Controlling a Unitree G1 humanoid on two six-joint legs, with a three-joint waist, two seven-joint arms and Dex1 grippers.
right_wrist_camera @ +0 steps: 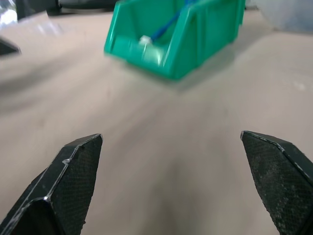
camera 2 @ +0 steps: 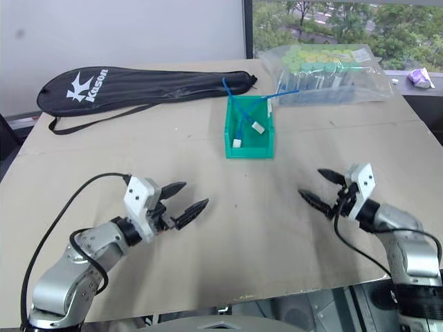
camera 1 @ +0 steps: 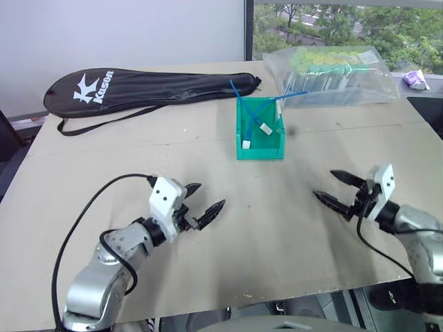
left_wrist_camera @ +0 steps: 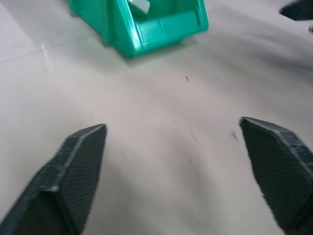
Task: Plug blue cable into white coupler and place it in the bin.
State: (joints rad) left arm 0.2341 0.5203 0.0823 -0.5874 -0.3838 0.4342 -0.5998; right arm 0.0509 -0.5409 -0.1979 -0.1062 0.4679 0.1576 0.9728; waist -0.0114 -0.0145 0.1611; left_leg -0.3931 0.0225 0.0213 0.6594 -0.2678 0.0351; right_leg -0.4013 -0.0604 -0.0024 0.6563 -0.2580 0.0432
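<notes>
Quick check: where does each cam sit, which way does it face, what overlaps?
Head stereo pair: on the head, looking forward and down at the table, both arms and open tools, left tool, right tool.
Left wrist: along its own fingers, toward the bin.
Right wrist: along its own fingers, toward the bin's front, blue cable inside.
Shared: all four see the bin.

Silver arms, white wrist blocks, black cables, black-fingered left gripper (camera 1: 199, 205)
</notes>
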